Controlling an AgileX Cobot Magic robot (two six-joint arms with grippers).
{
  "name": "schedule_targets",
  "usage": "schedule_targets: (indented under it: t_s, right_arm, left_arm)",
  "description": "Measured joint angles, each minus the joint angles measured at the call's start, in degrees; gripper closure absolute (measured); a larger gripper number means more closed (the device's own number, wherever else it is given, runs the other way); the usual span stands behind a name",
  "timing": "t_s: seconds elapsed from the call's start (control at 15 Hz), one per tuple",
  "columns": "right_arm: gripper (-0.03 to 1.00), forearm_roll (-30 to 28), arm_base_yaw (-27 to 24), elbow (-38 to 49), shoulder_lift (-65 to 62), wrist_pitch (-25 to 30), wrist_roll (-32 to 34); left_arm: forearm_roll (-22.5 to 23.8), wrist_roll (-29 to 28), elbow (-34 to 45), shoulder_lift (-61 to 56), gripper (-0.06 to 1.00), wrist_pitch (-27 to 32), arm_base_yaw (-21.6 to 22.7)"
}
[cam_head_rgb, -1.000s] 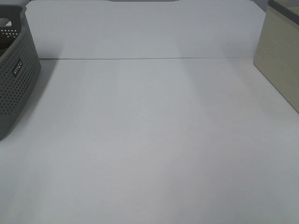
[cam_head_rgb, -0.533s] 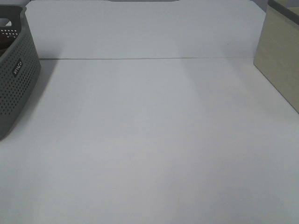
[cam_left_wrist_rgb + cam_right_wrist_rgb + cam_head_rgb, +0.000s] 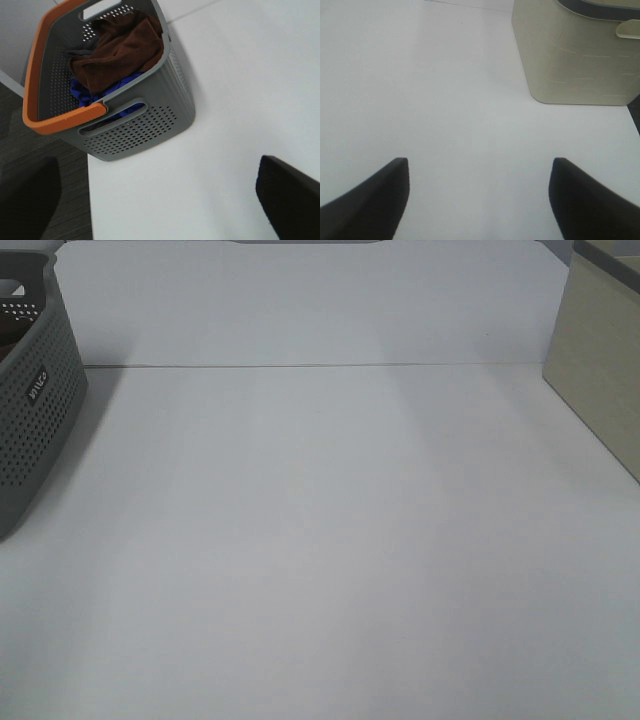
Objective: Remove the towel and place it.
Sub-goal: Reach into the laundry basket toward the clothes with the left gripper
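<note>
The towel [image 3: 122, 50] is a crumpled dark brown cloth lying inside the grey perforated basket [image 3: 135, 132] with an orange rim, on top of blue fabric [image 3: 82, 92]. My left gripper [image 3: 160, 200] hovers open above the table beside the basket, well apart from the towel; its dark fingers [image 3: 290, 195] show at the frame's edges. The right gripper [image 3: 480, 190] is open over bare white table, nothing between its fingers [image 3: 375, 200]. Neither arm shows in the exterior high view, where only the basket's side [image 3: 35, 410] is seen at far left.
A beige bin [image 3: 575, 55] with a grey rim stands near the right gripper, also at the right edge of the high view as the beige bin [image 3: 600, 370]. The white table [image 3: 320, 540] ends near the basket, with dark floor [image 3: 45, 200] beyond.
</note>
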Motion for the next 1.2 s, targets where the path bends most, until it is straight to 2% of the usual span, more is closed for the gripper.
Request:
schedule_targets:
  t_s: [0.2,0.33,0.4,0.47,0.67,0.87,1.0,1.2]
  right_arm:
    - [0.22,0.0,0.0,0.0,0.0,0.0,0.0]
    - [0.22,0.0,0.0,0.0,0.0,0.0,0.0]
    - [0.22,0.0,0.0,0.0,0.0,0.0,0.0]
    - [0.22,0.0,0.0,0.0,0.0,0.0,0.0]
    - [0.22,0.0,0.0,0.0,0.0,0.0,0.0]
    - [0.22,0.0,0.0,0.0,0.0,0.0,0.0]
    - [0.22,0.0,0.0,0.0,0.0,0.0,0.0]
    - [0.22,0.0,0.0,0.0,0.0,0.0,0.0]
  left_arm:
    - [0.63,16.5,-13.01,21.49,-0.05,4.53,0.0]
    - [1.95,22.29,-23.49,35.87,-0.05,6.07,0.0]
    - [2.52,23.32,-26.36,39.53,-0.05,6.42,0.0]
    - [4.87,25.27,-33.63,49.96,-0.04,6.59,0.0]
    - [12.09,27.5,-46.47,68.98,-0.03,6.42,1.09]
    - [12.72,31.4,-50.08,81.13,-0.03,6.59,6.7]
    - [13.35,32.03,-53.34,88.46,-0.03,6.59,10.43]
    - [13.41,33.69,-58.67,97.12,-0.03,6.59,11.57]
